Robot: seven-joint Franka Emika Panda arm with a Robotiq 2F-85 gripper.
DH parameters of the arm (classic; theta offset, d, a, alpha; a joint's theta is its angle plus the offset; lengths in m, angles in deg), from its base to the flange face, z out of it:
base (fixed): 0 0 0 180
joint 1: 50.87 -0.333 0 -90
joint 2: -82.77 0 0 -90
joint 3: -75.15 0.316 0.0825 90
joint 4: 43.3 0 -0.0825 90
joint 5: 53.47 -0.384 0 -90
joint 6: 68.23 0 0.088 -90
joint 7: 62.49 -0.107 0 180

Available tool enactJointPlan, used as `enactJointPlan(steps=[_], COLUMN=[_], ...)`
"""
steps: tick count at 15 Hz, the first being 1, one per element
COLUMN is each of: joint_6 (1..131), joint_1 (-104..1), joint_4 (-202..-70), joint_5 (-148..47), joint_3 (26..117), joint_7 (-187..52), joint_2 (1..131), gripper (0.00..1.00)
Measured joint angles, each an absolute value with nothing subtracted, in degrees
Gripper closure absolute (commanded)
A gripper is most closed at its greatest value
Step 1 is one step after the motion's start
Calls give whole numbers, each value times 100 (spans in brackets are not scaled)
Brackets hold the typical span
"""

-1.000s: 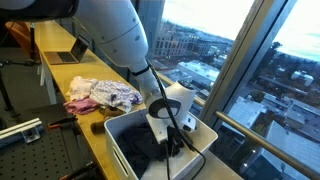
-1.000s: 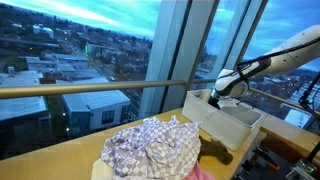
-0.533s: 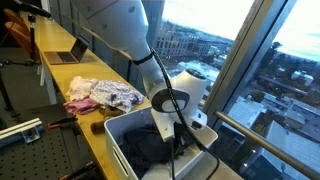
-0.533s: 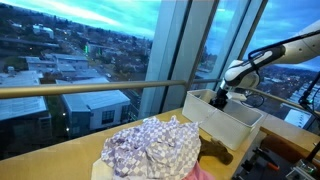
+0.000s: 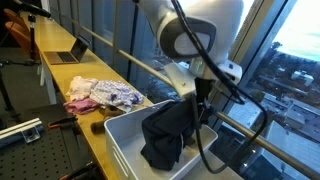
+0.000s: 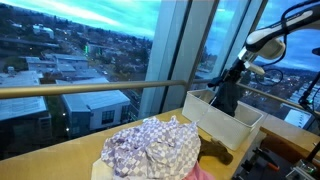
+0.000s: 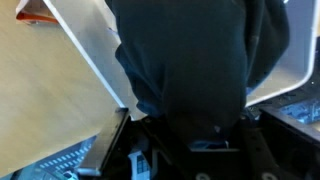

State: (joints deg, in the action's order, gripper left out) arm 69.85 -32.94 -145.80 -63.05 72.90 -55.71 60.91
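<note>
The counter point(image 5: 52, 80) runs along the window, and in both exterior views the bin point(image 5: 120, 150) stands at one end of it, close to the pile point(image 5: 100, 95) of light, patterned clothes further along

The cloth point(image 5: 168, 135), dark and bunched, is your thing here, and it hangs in the air from its top edge rather than lying in the bin. In an exterior view point(image 6: 227, 98) it drapes straight down over the bin's opening. Its lower part sits below the rim line, so I judge it lifted but not yet clear of the walls. You cannot tell from these views whether its hem touches the bin's floor, or whether anything else lies beneath it

Your gripper point(image 5: 198, 88) is clamped on the top of the cloth. The wrist view shows the dark fabric point(image 7: 190, 60) filling the space right in front of the gripper point(image 7: 190, 138), with the bin's white walls on either side

So the grasp is made and holding, and the lift is well under way by the look of it. What is not done: the cloth rests on nothing outside the bin, and the pile point(image 6: 150, 150) lies untouched, with a dark brown item on the counter between it and the bin
</note>
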Motion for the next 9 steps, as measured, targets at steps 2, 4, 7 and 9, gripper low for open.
enactJointPlan(steps=[2,4,7,9], joint_6=[6860,6807,6793,6781], joint_1=[-3380,-3582,-4060,-4422], joint_4=[-14598,-14663,-14832,-14977], joint_5=[-6443,-6464,-6421,-6334], joint_3=[7322,7350,7395,7486], joint_7=[-5510,-5485,-5483,-5522], joint_2=[6575,7055,7728,8113], gripper=[95,95,95,95])
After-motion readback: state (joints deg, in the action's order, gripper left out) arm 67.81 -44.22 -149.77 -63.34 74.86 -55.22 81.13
